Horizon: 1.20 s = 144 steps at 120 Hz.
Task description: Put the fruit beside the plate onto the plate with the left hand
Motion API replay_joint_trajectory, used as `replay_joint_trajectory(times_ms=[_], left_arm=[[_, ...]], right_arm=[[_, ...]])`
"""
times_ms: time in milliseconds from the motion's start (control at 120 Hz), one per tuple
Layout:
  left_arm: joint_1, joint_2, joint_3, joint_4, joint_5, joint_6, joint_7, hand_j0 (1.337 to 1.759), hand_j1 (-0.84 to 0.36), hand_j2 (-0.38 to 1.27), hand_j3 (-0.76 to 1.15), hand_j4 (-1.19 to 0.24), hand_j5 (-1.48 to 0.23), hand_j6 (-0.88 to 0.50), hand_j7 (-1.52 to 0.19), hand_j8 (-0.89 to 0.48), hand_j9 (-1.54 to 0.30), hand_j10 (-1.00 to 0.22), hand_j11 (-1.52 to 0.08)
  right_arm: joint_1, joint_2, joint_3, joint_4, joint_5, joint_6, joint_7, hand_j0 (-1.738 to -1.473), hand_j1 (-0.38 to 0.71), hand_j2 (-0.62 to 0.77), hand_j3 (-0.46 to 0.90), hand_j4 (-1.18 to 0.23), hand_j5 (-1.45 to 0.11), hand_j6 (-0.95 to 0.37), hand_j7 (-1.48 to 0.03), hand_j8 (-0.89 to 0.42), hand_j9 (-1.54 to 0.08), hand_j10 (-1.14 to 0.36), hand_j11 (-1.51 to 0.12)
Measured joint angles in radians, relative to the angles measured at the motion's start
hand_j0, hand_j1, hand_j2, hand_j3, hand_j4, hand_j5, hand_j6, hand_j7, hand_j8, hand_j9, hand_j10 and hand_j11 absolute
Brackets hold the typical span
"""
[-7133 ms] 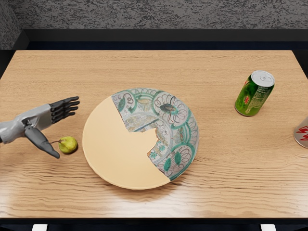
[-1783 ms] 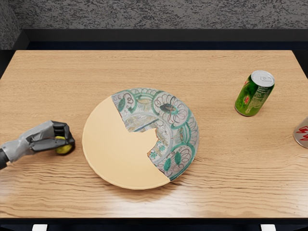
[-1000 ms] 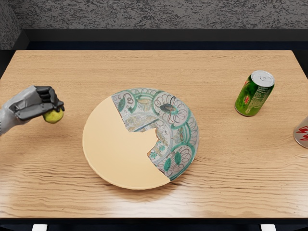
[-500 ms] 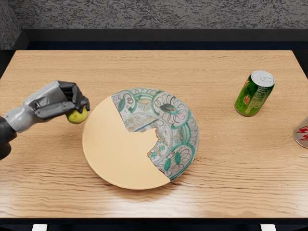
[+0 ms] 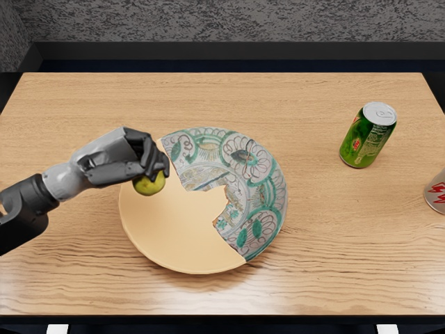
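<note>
The wooden table fills most of the head view, with a dark ledge and a grey wall behind it. The plate lies a little left of the table's middle. Its left and near part is plain tan, and its right and far part carries a green and white pattern with a jagged border between the two.

The left arm comes in from the picture's left edge, dark at the forearm and grey toward the wrist, and slants up to the plate's left rim. The left hand hangs over that rim with its dark fingers curled down around the fruit.

The green can stands upright, slightly tilted in the view, well to the right of the plate and apart from it. At the right edge a grey thing with a red mark is cut off by the frame; what it is cannot be told.

The fruit, small and yellow-green, shows below the fingers, over the tan part of the plate just inside the left rim. Whether it touches the plate cannot be told. Nothing stands between hand and plate.
</note>
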Motion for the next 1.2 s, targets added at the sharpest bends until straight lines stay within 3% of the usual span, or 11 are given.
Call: replay_joint_trajectory(times_ms=[467, 642, 992, 1200], left_arm=[[-0.036, -0.01, 0.08, -0.031, 0.003, 0.0, 0.0, 1.657, -0.66, 0.17, 0.0, -0.83, -1.11, -0.83, -1.11, -0.88, -1.11, -0.66, -1.09], [-0.037, -0.015, 0.086, -0.031, -0.022, 0.0, 0.0, 1.657, -0.45, 0.14, 0.0, -0.66, -0.87, -0.66, -0.87, -0.68, -0.87, -0.59, -0.86], [-0.042, 0.0, 0.092, -0.032, -0.073, 0.0, 0.0, 1.658, 0.06, 0.05, 0.0, -0.24, -0.31, -0.24, -0.31, -0.24, -0.31, -0.23, -0.31], [-0.077, 0.127, 0.091, -0.043, -0.085, 0.0, 0.0, 1.658, 0.25, 0.02, 0.0, -0.09, -0.11, -0.09, -0.11, -0.09, -0.11, -0.08, -0.11]], right_arm=[[0.0, 0.0, 0.0, 0.0, 0.0, 0.0, 0.0, -1.658, -0.32, 0.0, 0.0, -0.02, -0.03, -0.02, -0.03, -0.02, -0.03, -0.02, -0.03], [0.0, 0.0, 0.0, 0.0, 0.0, 0.0, -0.001, -1.658, -0.32, 0.0, 0.0, -0.02, -0.03, -0.02, -0.03, -0.02, -0.03, -0.02, -0.03], [0.0, 0.0, 0.0, 0.0, 0.0, 0.0, 0.0, -1.658, -0.32, 0.0, 0.0, -0.02, -0.03, -0.02, -0.03, -0.02, -0.03, -0.02, -0.03], [0.0, 0.0, 0.0, 0.0, 0.0, 0.0, 0.0, -1.658, -0.32, 0.0, 0.0, -0.02, -0.03, -0.02, -0.03, -0.02, -0.03, -0.02, -0.03]])
